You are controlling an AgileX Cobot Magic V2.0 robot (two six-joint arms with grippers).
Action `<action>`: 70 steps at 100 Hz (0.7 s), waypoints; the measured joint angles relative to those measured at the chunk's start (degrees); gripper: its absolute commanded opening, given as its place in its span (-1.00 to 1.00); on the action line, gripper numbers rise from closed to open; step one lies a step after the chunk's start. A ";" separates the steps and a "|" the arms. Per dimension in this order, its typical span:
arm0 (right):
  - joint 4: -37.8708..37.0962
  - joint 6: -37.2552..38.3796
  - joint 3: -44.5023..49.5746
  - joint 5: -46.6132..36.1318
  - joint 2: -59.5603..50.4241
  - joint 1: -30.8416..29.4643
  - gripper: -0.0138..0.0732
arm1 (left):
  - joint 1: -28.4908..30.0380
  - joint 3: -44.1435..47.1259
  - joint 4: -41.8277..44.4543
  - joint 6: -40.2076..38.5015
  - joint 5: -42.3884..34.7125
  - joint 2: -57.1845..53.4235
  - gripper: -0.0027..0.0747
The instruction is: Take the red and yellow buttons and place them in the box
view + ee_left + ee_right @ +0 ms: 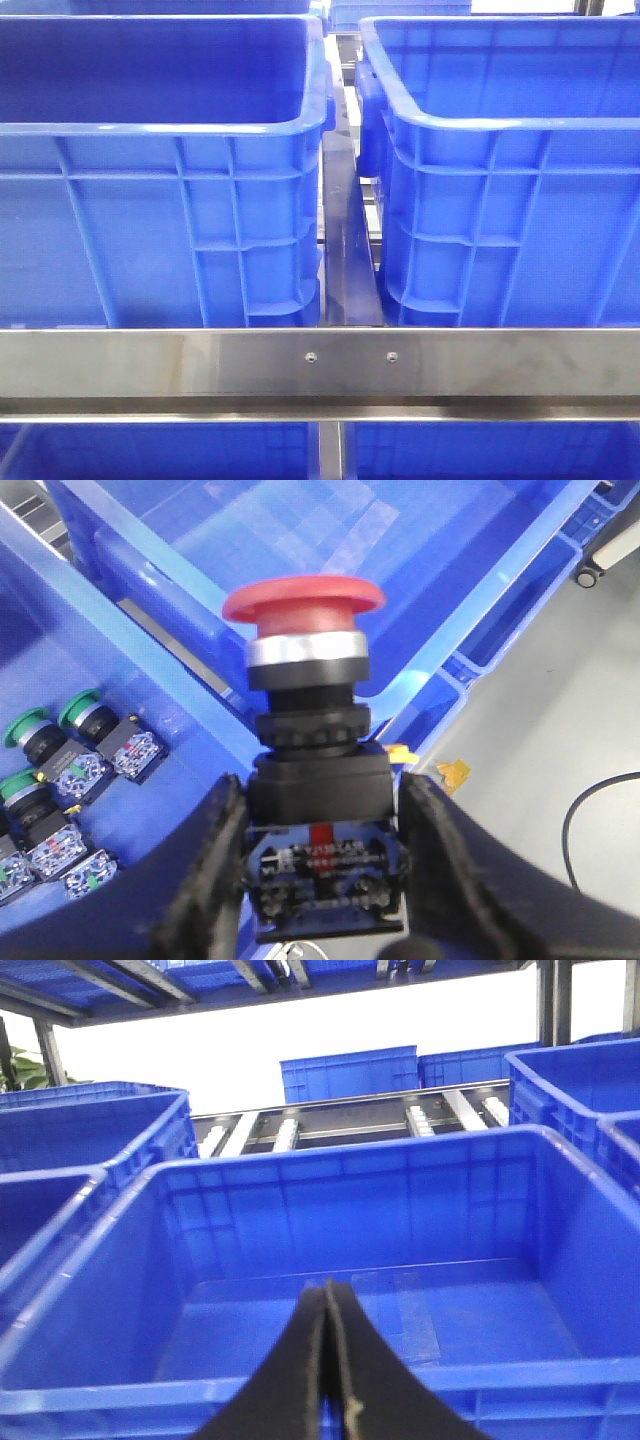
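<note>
Red mushroom-head button [303,602] sits upright in the left claw [322,865], whose black fingers [215,865] press the black body on both sides; a silver collar lies under the red cap. Contact block at the base carries small print, too blurred to read. The button hangs above the rim between two blue bins [420,590]. Bin beside it holds green buttons [55,745] with contact blocks, lying together. Grey floor with a black cable [595,815] past the bin edge. Right claw [330,1375] fingers pressed together, nothing between them, over an empty blue box [350,1290]. Front view: two blue crates [160,180] behind a steel rail [320,362], no claw visible
</note>
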 measured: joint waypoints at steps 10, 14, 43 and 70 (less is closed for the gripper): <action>0.21 0.00 -8.38 10.08 2.85 0.00 -0.95 | -0.02 0.00 0.00 0.00 0.09 0.00 -0.98; 0.21 0.00 -11.68 14.05 4.88 0.00 -0.95 | -0.02 0.00 0.00 0.00 0.09 0.00 -0.98; 1.96 0.00 -25.46 28.90 18.14 0.00 -0.94 | -0.02 0.00 0.00 0.00 0.13 0.00 -0.98; 6.23 0.00 -25.55 30.91 21.34 0.00 -0.16 | -0.02 0.00 0.00 0.00 0.13 0.00 -0.98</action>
